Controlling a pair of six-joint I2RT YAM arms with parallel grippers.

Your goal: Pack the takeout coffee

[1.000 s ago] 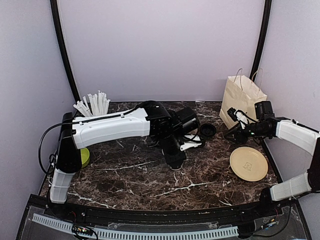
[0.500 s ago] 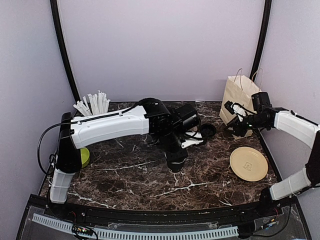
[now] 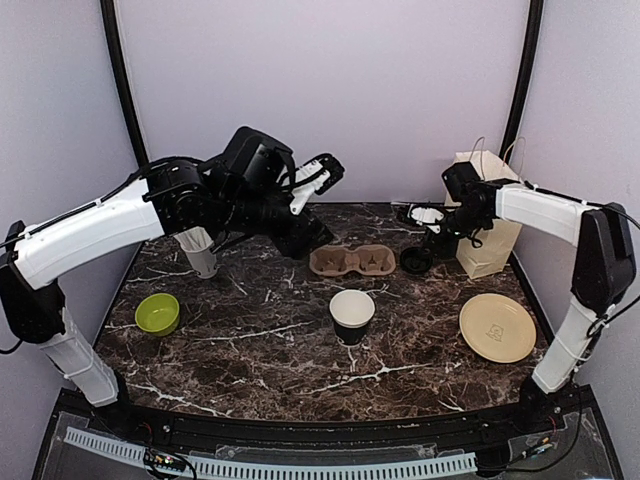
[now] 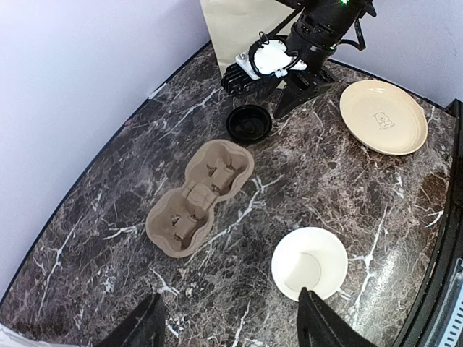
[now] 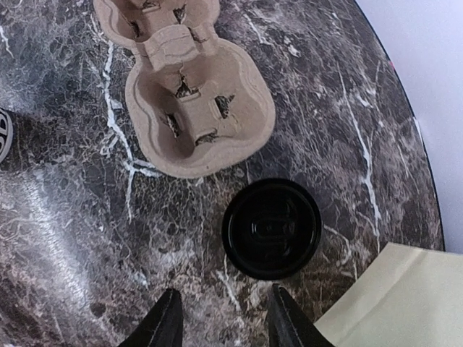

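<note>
Where cup [image 3: 352, 315] stands, dark marble table [image 3: 250, 352], lilac walls [image 3: 330, 90]

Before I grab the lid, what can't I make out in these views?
Straw cup: top external, its top and straws hidden behind the left arm.
Paper bag: inside unseen in every view; right arm crosses its top in top external.
Coffee cup: left wrist, looking down, sleeve unseen; a finger covers its near rim.

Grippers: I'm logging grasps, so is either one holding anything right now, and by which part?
Nothing is held. The left gripper is open with nothing between its fingers; the right gripper is open near the black lid, not gripping it.
</note>
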